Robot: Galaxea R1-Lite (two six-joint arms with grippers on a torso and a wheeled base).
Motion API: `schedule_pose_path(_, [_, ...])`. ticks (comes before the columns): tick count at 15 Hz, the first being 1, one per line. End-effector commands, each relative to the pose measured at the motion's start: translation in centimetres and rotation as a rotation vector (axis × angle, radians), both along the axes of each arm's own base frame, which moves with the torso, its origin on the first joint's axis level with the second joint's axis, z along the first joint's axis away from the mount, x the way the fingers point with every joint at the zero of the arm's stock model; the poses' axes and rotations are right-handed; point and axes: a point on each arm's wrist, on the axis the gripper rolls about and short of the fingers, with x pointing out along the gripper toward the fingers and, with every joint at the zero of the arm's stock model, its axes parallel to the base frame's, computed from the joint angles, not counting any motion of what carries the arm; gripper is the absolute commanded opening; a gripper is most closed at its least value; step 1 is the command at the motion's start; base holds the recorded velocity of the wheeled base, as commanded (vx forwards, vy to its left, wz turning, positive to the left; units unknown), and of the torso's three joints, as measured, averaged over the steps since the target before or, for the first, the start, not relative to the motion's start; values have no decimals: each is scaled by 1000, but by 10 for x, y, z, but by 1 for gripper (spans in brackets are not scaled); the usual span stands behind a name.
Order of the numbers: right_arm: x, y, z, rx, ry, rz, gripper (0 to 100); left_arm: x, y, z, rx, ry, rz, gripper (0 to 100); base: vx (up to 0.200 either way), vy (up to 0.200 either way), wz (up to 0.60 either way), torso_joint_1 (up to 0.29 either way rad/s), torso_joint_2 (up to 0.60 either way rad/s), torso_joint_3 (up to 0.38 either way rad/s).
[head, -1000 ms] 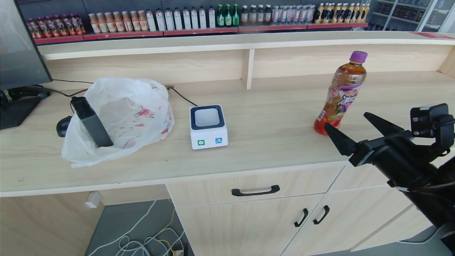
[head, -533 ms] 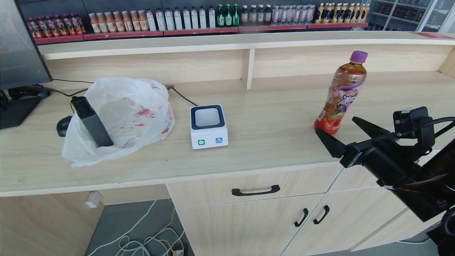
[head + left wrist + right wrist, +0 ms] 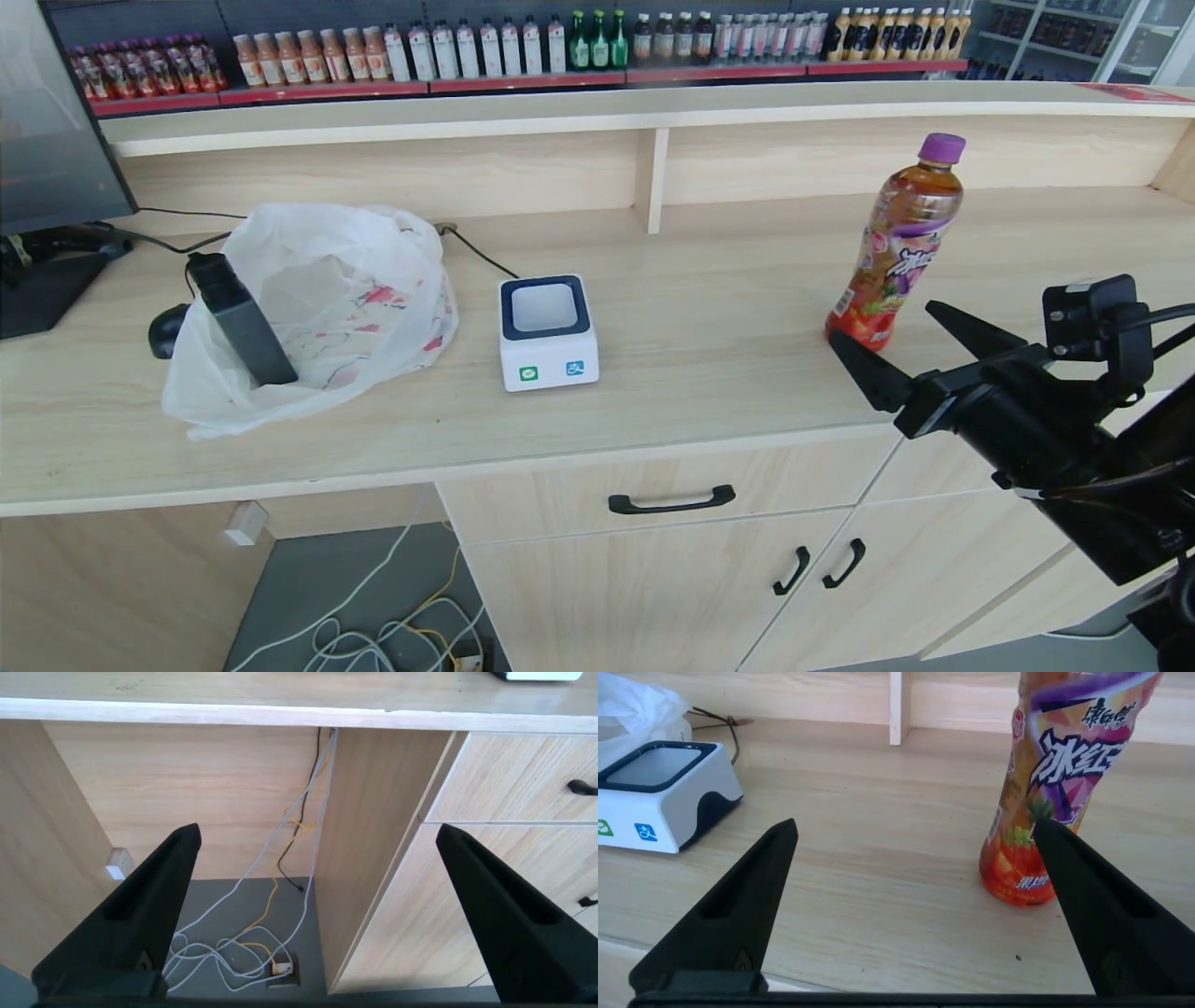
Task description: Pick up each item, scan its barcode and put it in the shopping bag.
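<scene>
A tea bottle [image 3: 894,248] with a purple cap stands upright on the wooden counter [image 3: 709,327] at the right; it is also in the right wrist view [image 3: 1060,775]. My right gripper [image 3: 906,347] is open just in front of the bottle, near the counter's front edge, with nothing between its fingers [image 3: 738,924]. The white barcode scanner [image 3: 546,331] sits mid-counter, also seen from the right wrist [image 3: 659,793]. The white shopping bag [image 3: 317,308] lies open at the left. My left gripper [image 3: 318,915] hangs open below the counter edge, facing cables on the floor.
A dark flat device [image 3: 241,322] leans at the bag's mouth. A black mouse [image 3: 166,331] and a monitor [image 3: 51,140] stand at the far left. A raised shelf [image 3: 653,107] runs along the back. Drawers and cupboard doors [image 3: 672,504] lie under the counter.
My right gripper has shifted left and slightly lower, towards the bottle's base, still open. The bottle, scanner and bag have not moved.
</scene>
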Motion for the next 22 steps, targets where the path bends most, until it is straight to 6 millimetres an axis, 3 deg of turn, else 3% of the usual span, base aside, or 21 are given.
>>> schedule_pose_path(1, [-2, 3, 2, 4, -10, 15, 100, 0, 0, 0, 1, 0, 1, 100, 0, 0, 0, 0, 0, 0])
schedule_pose_path(12, [0, 7, 2, 3, -9, 26, 100, 0, 0, 0, -1, 0, 1, 100, 0, -182, 0, 2, 3, 0])
schedule_pose_path(17, [2, 8, 1, 1, -6, 27, 100, 0, 0, 0, 1, 0, 1, 100, 0, 0, 0, 0, 0, 0])
schedule_pose_path(22, [17, 14, 0, -2, -14, 24, 100, 0, 0, 0, -1, 0, 1, 100, 0, 0, 0, 0, 0, 0])
